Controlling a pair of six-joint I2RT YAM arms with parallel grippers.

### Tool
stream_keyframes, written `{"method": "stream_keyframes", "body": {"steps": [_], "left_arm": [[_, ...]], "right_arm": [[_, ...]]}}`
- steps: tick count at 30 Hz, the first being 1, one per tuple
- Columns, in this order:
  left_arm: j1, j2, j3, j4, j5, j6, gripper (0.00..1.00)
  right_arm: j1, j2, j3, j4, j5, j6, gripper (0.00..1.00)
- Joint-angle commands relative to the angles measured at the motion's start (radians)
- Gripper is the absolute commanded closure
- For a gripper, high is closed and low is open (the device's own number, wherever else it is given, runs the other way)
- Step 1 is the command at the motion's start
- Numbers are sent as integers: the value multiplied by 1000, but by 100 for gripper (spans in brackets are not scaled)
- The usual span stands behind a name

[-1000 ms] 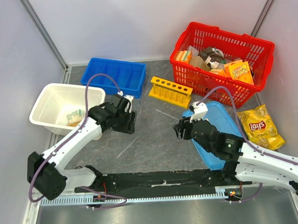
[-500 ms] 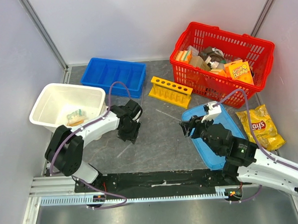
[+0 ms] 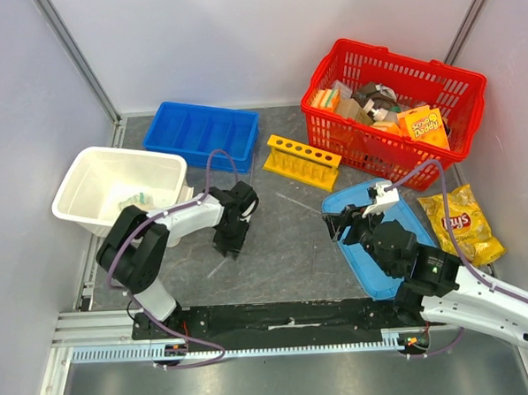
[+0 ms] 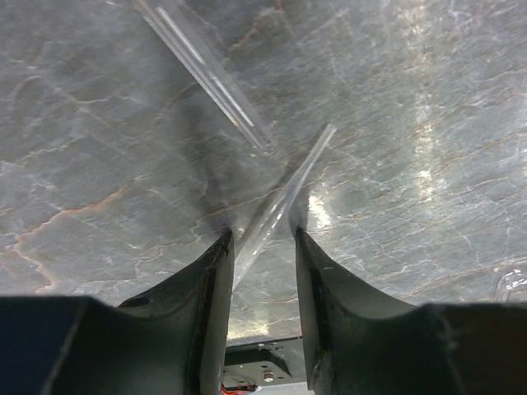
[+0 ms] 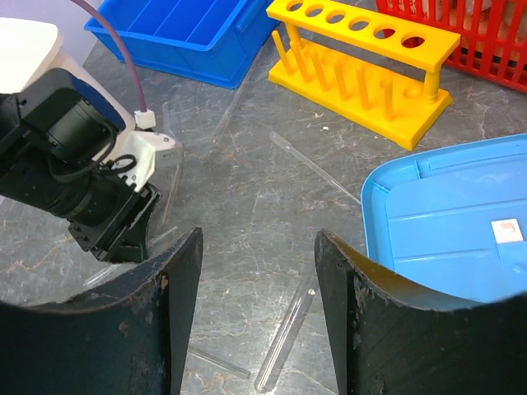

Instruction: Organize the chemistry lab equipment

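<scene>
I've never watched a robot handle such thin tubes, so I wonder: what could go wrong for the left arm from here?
1. The thin clear tube lies slanted between the open fingers of the left gripper, so closing may roll or twist it instead of gripping it.
2. A second tube ends close by and could get nudged.
3. The tube rests on the hard table; a hard squeeze might crack it.

The left arm (image 3: 181, 219) and right arm (image 3: 491, 299) have white plastic link shells, black cylindrical joint housings (image 3: 136, 257), black tapered fingers (image 4: 202, 313) and looping purple cables (image 3: 211, 162).
</scene>
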Motion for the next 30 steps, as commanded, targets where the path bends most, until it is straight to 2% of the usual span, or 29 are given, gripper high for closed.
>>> {"method": "stream_keyframes", "body": {"steps": [1, 8, 12, 15, 20, 26, 30], "left_arm": [[-29, 47, 18, 14, 11, 27, 61], [-62, 76, 14, 6, -4, -2, 81], [-67, 49, 11, -26, -36, -20, 93], [-70, 8, 23, -58, -46, -30, 98], [-70, -110, 80, -124, -59, -37, 98], [-69, -219, 234, -177, -96, -56, 98], [-46, -212, 404, -207, -203, -22, 98]], "right_arm": [[-1, -9, -9, 9, 36, 3, 36], [-1, -19, -11, 5, 33, 11, 34], [-1, -23, -11, 3, 28, 11, 34], [-1, -19, -8, 5, 27, 14, 33], [-1, 7, -8, 5, 18, 17, 28], [-1, 53, -6, -2, -16, 23, 2], [-1, 70, 0, -17, -38, 23, 2]]}}
